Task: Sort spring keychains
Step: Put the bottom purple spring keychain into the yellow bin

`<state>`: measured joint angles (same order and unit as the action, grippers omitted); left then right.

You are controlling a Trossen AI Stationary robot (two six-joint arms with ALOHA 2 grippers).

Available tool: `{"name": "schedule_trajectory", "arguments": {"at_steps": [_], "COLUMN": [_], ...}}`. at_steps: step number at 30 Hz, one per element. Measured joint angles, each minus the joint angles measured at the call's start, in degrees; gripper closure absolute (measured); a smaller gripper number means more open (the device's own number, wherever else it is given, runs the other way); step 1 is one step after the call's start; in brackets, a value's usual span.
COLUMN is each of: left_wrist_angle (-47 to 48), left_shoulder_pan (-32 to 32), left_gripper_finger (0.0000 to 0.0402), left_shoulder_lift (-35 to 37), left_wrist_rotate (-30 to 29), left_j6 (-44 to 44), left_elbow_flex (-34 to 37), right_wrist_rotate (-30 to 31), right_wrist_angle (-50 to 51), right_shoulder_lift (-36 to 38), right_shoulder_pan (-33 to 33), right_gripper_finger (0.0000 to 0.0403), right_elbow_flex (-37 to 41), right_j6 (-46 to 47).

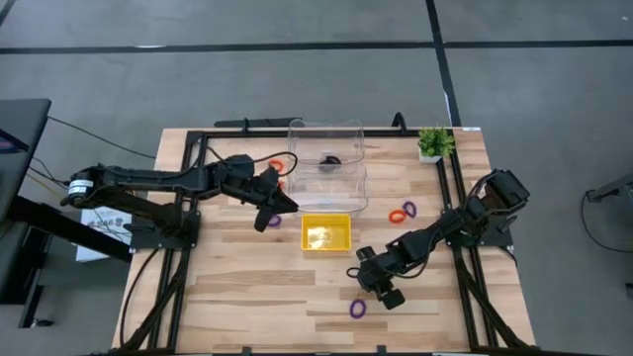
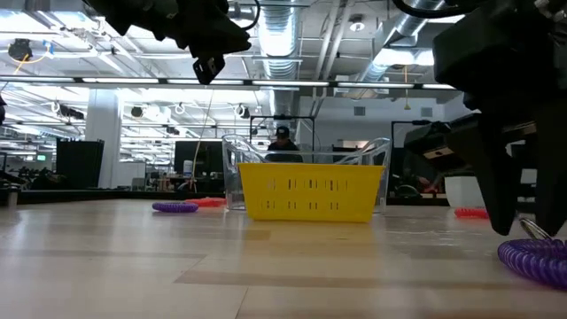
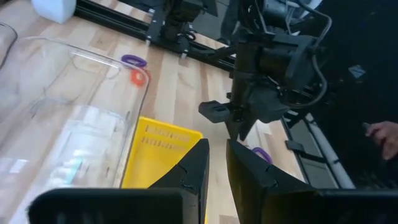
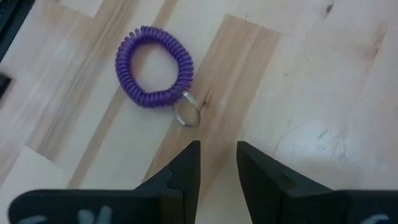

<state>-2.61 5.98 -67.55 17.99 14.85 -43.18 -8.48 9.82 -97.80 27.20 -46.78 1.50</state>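
No readable writing anywhere that I can make out, no brand or label on the small yellow slotted plastic tray (image 1: 325,234) or the clear plastic bin (image 1: 326,164) behind it. My right gripper (image 1: 387,290) is hanging just above the light wooden table (image 1: 247,287), fingers only a narrow slit apart and holding nothing. The purple coiled spring keychain with its little metal ring (image 4: 155,66) lies flat on the wood just ahead of my fingertips, near but not touching; from overhead it sits just toward the table's front edge from the gripper. My left gripper (image 1: 267,211) is up in the air beside the clear bin's left end, fingers also close to shut with a thin gap, empty as far as I can see. Another purple coil (image 1: 272,221) lies right by it on the table, and an orange-red coil (image 1: 276,165) sits next to the bin's left wall. Over on the right there's an orange-red one (image 1: 396,216) and a purple one (image 1: 409,209) touching or nearly so, and something dark sits inside the bin (image 1: 329,160). Small green potted plant (image 1: 432,143) at the far right corner.
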Motion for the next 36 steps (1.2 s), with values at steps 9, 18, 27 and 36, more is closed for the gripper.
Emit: {"name": "schedule_trajectory", "arguments": {"at_steps": [9, 18, 27, 36], "left_wrist_angle": [-0.9, -1.3, -1.3, -1.3], "left_shoulder_pan": [-0.7, -2.2, -2.4, -3.3], "left_gripper_finger": [0.0348, 0.0348, 0.0348, 0.0348], "left_shoulder_lift": [0.0, 0.0, 0.0, 0.0], "left_wrist_rotate": [-2.7, -2.6, -2.6, -2.6], "left_j6": [-0.9, -0.7, -0.4, 0.1], "left_elbow_flex": [0.0, 0.0, 0.0, 0.0], "right_wrist_rotate": [1.2, 1.2, 0.7, -1.8], "right_wrist_angle": [-0.7, -3.1, -3.9, -6.0], "right_shoulder_lift": [0.0, 0.0, 0.0, 0.0], "right_shoulder_pan": [0.0, -0.9, -0.6, 1.0], "right_gripper_finger": [0.0308, 0.0308, 0.0308, 0.0308], "right_elbow_flex": [0.0, 0.0, 0.0, 0.0], "right_j6": [1.5, 1.5, 1.1, 1.1]}}
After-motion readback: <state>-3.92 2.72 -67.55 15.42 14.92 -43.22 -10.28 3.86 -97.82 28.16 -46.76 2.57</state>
